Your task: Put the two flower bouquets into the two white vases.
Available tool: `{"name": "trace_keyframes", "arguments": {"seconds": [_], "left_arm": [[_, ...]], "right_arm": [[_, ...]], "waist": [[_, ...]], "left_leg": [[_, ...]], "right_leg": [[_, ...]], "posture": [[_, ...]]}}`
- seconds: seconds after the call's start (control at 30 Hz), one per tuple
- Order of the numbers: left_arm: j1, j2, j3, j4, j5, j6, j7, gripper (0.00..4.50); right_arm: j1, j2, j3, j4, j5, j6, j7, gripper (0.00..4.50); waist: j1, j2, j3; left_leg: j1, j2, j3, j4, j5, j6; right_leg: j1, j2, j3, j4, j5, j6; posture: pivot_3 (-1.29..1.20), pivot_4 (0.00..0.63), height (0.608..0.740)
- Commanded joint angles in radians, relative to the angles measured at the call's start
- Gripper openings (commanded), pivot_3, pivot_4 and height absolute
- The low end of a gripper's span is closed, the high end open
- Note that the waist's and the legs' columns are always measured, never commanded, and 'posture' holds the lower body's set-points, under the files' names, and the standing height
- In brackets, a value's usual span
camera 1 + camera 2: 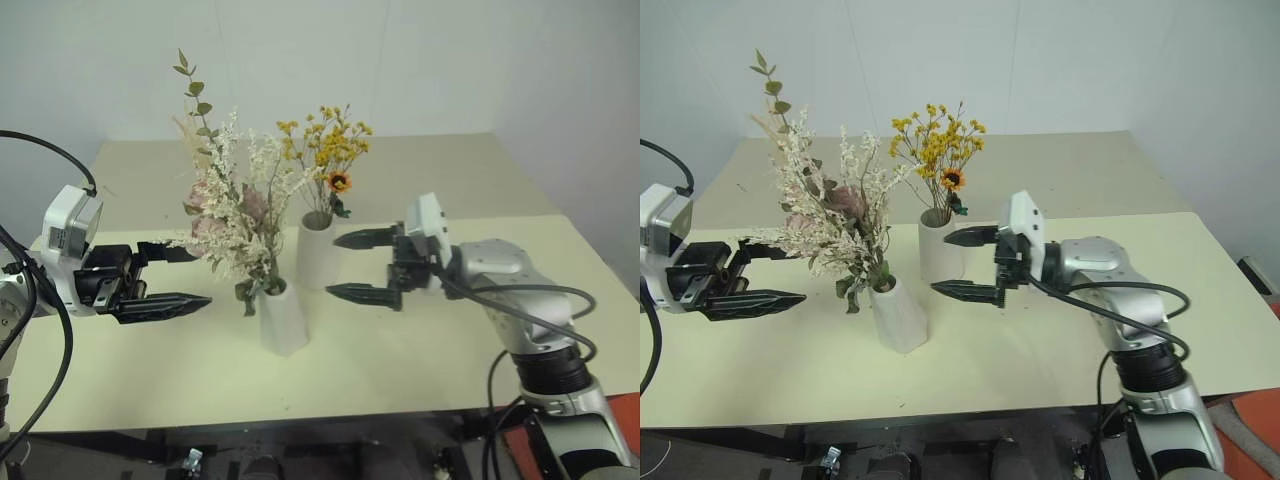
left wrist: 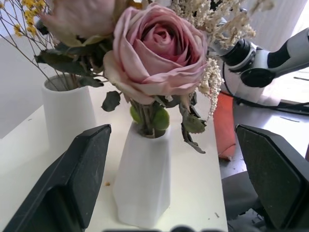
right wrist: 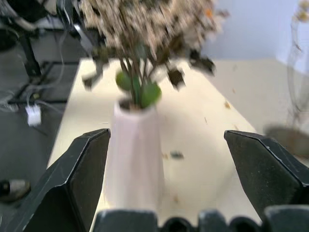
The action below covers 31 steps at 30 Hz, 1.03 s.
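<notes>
Two white vases stand mid-table. The nearer vase (image 1: pixel 283 320) holds the bushy cream-white bouquet (image 1: pixel 235 215) with a pink rose (image 2: pixel 159 48) and green leaves. Just behind it to the right, the farther vase (image 1: pixel 318 255) holds the yellow-orange bouquet (image 1: pixel 325 150) with an orange daisy. My left gripper (image 1: pixel 202 275) hangs left of the nearer vase, open and empty, pointing at it. On the other side my right gripper (image 1: pixel 332 266) is open and empty, its fingertips close in front of the farther vase. The nearer vase (image 3: pixel 133 154) shows between the right fingers (image 3: pixel 72 183).
The vases share a cream table (image 1: pixel 420 350) whose front edge runs close below the arms. A second tabletop (image 1: pixel 450 165) adjoins behind, against a white wall. An orange-red object (image 1: pixel 630 430) sits off the table's right front corner.
</notes>
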Motion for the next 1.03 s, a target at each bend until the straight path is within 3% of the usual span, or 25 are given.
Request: {"name": "trace_keyframes", "arguments": {"seconds": [0.03, 0.5, 1.03], "left_arm": [[-0.014, 0.005, 0.014, -0.004, -0.001, -0.017, -0.008, 4.50], [0.084, 0.017, 0.129, -0.062, -0.017, -0.008, 0.039, 4.50], [0.045, -0.017, 0.076, -0.041, -0.001, -0.038, 0.058, 4.50]], "right_arm": [[0.019, -0.059, -0.065, 0.036, -0.010, -0.053, 0.042, 4.46], [0.106, -0.210, -0.198, 0.205, -0.041, -0.150, 0.105, 4.46], [0.119, -0.248, -0.226, 0.158, -0.022, -0.116, 0.098, 4.46]], "waist": [[0.000, 0.000, 0.000], [0.000, 0.000, 0.000], [0.002, 0.000, 0.000]], "left_leg": [[0.000, 0.000, 0.000, 0.000, 0.000, 0.000], [0.000, 0.000, 0.001, 0.000, 0.000, 0.000], [0.000, 0.000, 0.001, 0.000, 0.000, 0.000]], "right_leg": [[0.000, 0.000, 0.000, 0.000, 0.000, 0.000], [0.000, 0.000, 0.000, 0.000, 0.000, 0.000], [0.001, 0.000, 0.000, 0.000, 0.000, 0.000]], "posture": [[0.00, 0.150, 0.740], [0.00, 0.150, 0.740], [0.00, 0.150, 0.740]]}}
